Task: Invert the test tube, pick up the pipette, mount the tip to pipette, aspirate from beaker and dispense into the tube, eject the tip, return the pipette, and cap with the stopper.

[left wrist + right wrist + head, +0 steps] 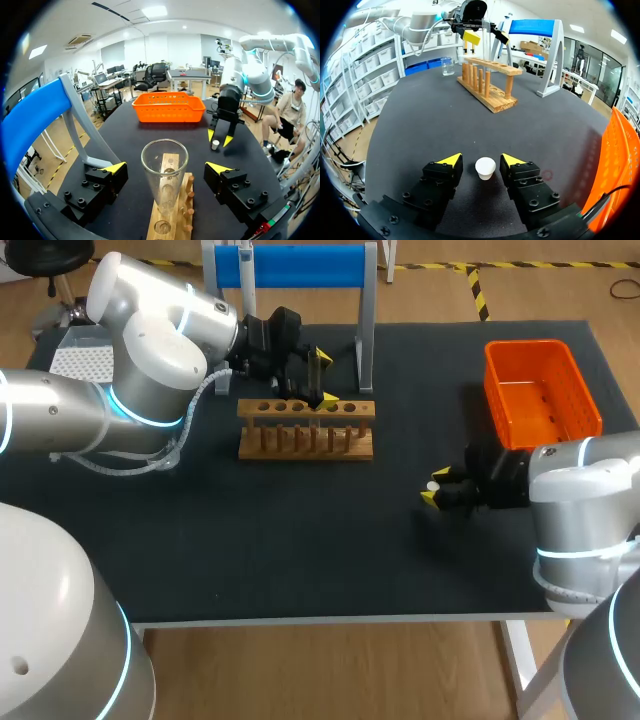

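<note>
The tube (165, 172) is stood mouth-up in the rack (300, 450) for filling, with the left gripper (166, 166) parted around it, and the right gripper (481, 160) is held open around the stopper (485, 169).

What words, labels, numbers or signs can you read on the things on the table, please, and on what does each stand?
None can be read.
The test tube, wooden rack, orange basket, blue stand and white stopper show no print.
The beaker is too small to tell whether it bears any marks.
</note>
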You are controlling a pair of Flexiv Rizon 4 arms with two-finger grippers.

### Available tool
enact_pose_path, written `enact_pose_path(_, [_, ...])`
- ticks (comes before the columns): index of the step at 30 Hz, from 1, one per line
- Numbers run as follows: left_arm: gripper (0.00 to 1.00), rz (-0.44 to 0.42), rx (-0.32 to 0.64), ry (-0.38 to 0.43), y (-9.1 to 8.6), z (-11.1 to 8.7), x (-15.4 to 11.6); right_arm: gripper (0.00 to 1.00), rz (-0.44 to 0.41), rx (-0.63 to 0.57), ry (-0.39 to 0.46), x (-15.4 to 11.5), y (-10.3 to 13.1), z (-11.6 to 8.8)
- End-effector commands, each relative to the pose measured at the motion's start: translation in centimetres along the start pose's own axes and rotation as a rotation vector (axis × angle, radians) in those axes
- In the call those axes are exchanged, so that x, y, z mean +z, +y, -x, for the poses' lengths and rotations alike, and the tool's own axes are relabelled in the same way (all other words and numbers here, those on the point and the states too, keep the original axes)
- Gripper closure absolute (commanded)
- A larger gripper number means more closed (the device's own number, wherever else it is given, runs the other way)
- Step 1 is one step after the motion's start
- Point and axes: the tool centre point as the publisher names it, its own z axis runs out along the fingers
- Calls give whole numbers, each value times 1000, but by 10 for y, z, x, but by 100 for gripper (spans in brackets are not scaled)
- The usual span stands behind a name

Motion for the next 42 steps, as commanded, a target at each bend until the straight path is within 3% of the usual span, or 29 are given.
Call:
enact_pose_path(1, [0, 2, -1, 0, 0, 0, 1, 53, -7, 1, 3, 1, 0, 0])
enact_pose_path(42, [0, 2, -1, 0, 0, 0, 1, 61, -13, 13, -7, 1, -2, 3])
